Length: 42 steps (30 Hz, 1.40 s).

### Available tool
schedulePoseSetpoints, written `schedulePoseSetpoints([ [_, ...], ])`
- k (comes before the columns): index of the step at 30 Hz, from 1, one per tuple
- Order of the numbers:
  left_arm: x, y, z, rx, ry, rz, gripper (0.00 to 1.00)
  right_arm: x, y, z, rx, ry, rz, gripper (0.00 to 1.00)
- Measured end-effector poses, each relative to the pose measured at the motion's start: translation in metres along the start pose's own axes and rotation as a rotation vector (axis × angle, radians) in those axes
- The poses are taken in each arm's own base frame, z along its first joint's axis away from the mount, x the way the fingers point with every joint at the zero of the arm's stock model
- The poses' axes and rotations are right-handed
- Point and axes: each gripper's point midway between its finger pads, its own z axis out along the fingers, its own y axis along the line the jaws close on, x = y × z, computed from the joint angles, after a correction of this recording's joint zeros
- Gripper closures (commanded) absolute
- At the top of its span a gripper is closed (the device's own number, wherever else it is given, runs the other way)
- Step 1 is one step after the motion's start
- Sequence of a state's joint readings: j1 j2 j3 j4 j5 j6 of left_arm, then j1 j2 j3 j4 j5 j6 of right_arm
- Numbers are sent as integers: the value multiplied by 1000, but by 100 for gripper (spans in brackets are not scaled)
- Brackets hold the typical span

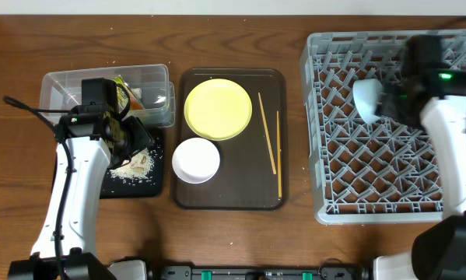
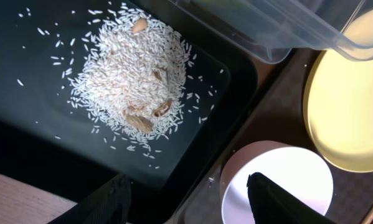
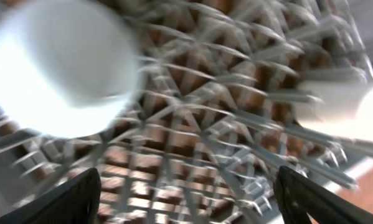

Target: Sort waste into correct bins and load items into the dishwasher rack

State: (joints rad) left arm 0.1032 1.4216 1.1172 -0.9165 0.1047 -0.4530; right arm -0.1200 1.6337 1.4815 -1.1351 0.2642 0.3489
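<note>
Overhead, the right arm rises along the right side of the dishwasher rack (image 1: 349, 179), then bends left over its middle. The right gripper (image 3: 186, 186) stands wide, holding nothing. Just beneath it a pale, round light blue bowl (image 1: 366, 99) sits inside the rack, blurred in the wrist view. Well left of the rack, the left arm hangs with the left gripper (image 2: 187, 190) parted and empty above the heaped rice-like food scraps (image 2: 133, 74) on the black tray (image 2: 37, 143).
</note>
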Motion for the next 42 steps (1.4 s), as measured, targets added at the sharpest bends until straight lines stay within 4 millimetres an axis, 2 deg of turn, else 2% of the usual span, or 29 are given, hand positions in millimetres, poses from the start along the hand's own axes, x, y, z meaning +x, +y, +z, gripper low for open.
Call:
schedulePoseSetpoints([
  [4, -1, 0, 0, 1, -2, 0, 36, -3, -58, 12, 43, 50, 172, 7],
  [8, -1, 0, 0, 1, -3, 0, 37, -3, -104, 20, 66, 74, 312, 6],
  [14, -1, -1, 0, 3, -5, 1, 36, -2, -159, 27, 89, 68, 477, 3],
  [17, -1, -1, 0, 3, -6, 0, 36, -1, -177, 30, 100, 60, 528, 5],
  [21, -1, -1, 0, 3, -6, 0, 36, 2, -194, 38, 112, 74, 573, 6],
  [25, -1, -1, 0, 3, -6, 0, 36, 5, -201, 57, 121, 109, 592, 6],
  [33, -1, -1, 0, 3, -6, 0, 36, -7, -201, 91, 103, 109, 590, 5],
  [37, -1, -1, 0, 3, -6, 1, 36, -6, -197, 100, 82, 130, 584, 8],
  [42, -2, -1, 0, 4, -7, 0, 36, -1, -190, 110, 54, 171, 565, 8],
])
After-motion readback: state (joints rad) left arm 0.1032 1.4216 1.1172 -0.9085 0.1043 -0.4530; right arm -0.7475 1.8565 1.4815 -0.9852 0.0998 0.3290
